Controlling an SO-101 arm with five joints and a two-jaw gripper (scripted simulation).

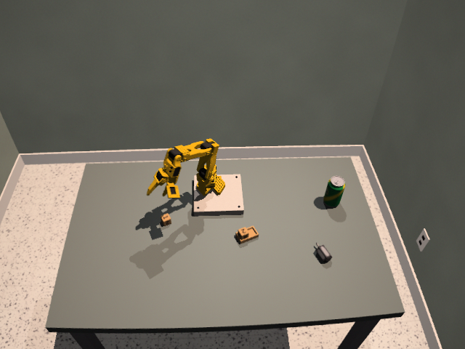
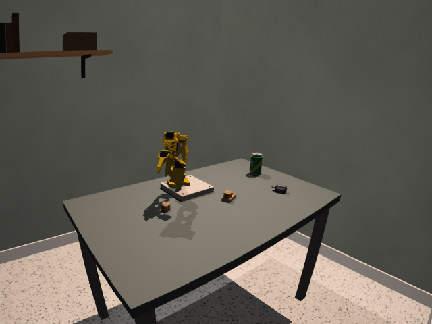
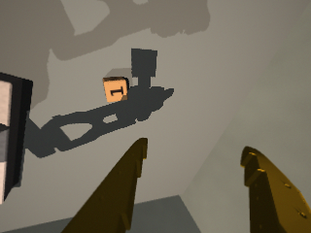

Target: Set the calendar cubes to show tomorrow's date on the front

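Observation:
A loose orange cube (image 1: 166, 219) (image 2: 165, 206) (image 3: 116, 89) lies on the table in front of the robot's base, with a dark 1 on its top face. The small orange tray (image 1: 251, 238) (image 2: 232, 198) stands farther right. A second cube (image 1: 243, 233) (image 2: 227, 194) is at the tray's left end, with a 2 on top; the tray's right end is empty. The front with the month's name cannot be read. My gripper (image 1: 156, 194) (image 2: 162, 173) (image 3: 194, 146) is open and empty, raised above the table behind the loose cube and touching neither cube.
The white base plate (image 1: 227, 201) (image 2: 198, 186) (image 3: 5, 107) lies between the loose cube and the tray, farther back. A green can (image 1: 333, 193) (image 2: 255, 165) stands at the back right. A dark grey object with prongs (image 1: 323, 253) (image 2: 280, 189) lies right of the tray.

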